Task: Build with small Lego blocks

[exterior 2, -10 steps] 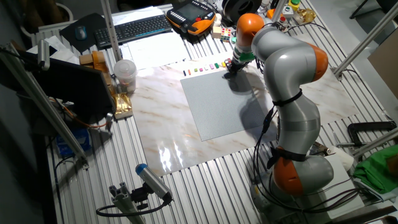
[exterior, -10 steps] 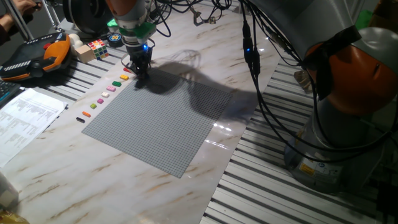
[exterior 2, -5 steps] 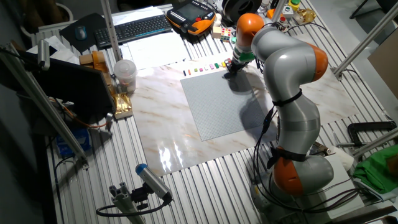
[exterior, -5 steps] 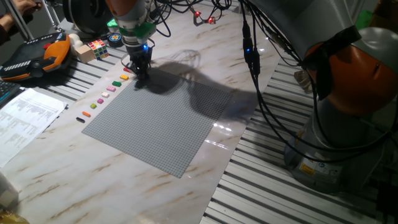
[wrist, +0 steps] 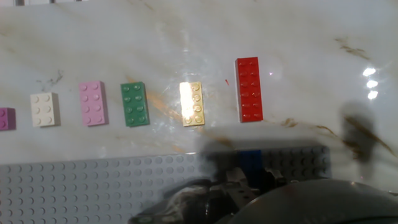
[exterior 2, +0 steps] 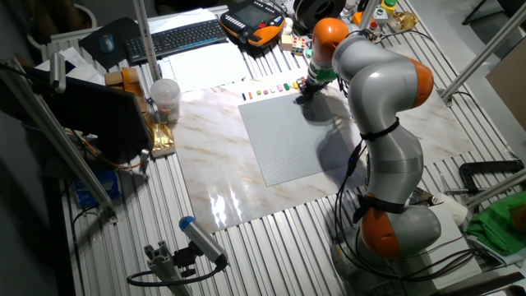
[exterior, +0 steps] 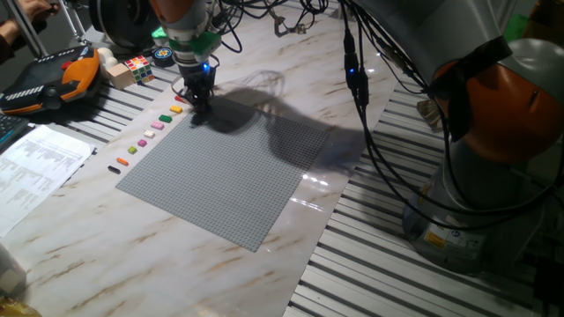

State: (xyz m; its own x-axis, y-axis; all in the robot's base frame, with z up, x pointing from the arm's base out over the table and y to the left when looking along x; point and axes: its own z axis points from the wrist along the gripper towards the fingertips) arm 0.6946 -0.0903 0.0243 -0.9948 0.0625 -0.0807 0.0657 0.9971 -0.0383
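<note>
Hand view: blurred tool (wrist: 249, 180) half-hides a blue brick (wrist: 250, 160).

A shiny marble table (exterior: 264, 273) with bright lights on it.
Papers (exterior: 35, 167) and a keyboard (exterior 2: 177, 37) sit nearby.

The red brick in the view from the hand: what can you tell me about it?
The red brick is a long, flat, glossy plastic piece with two rows of studs, the longest in its row. It lies flat, studs up, on the marble-patterned table, apart from the yellow brick beside it and just off the edge of the grey baseplate. Nothing touches it but the table; the gripper is over the baseplate, not on it.
</note>
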